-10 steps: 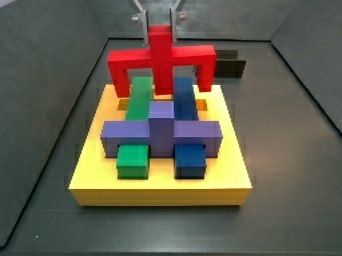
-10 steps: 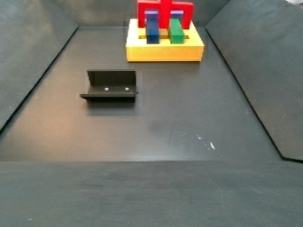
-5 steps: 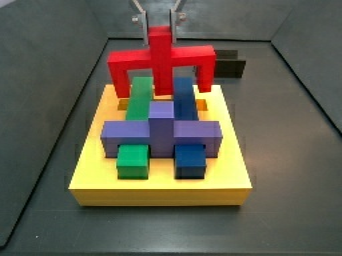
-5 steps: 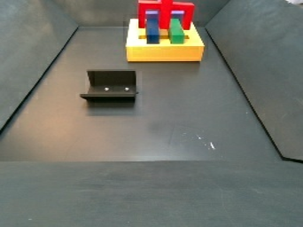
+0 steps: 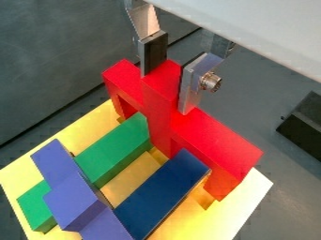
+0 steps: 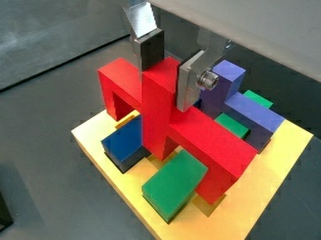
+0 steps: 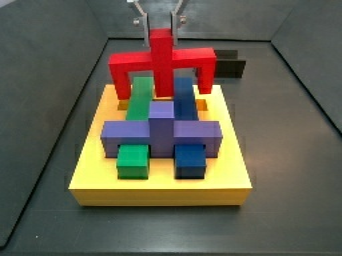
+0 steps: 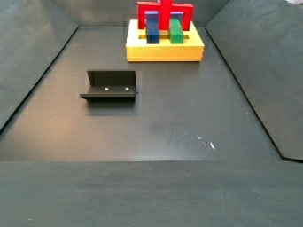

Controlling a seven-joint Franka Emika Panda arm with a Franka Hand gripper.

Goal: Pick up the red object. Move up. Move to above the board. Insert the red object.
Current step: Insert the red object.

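Note:
The red object point(image 7: 160, 62) stands upright at the far end of the yellow board point(image 7: 160, 186). Its two legs come down outside the green block point(image 7: 139, 100) and the blue block point(image 7: 183, 100). My gripper point(image 7: 159, 27) is directly over it, shut on the central red stub. In both wrist views the stub point(image 5: 160, 89) sits between the dark pad and the silver plate of the gripper point(image 5: 172, 80) point(image 6: 170, 77). The red object point(image 6: 157, 122) bridges the board point(image 6: 103, 150). From a side view the red object point(image 8: 165, 13) tops the board point(image 8: 164, 53) at the far wall.
A purple cross-shaped block point(image 7: 160, 133) lies over the green and blue blocks at the board's middle. A black block point(image 7: 233, 68) sits behind the board at the right. The fixture point(image 8: 110, 86) stands on the dark floor left of centre. Grey walls enclose the floor.

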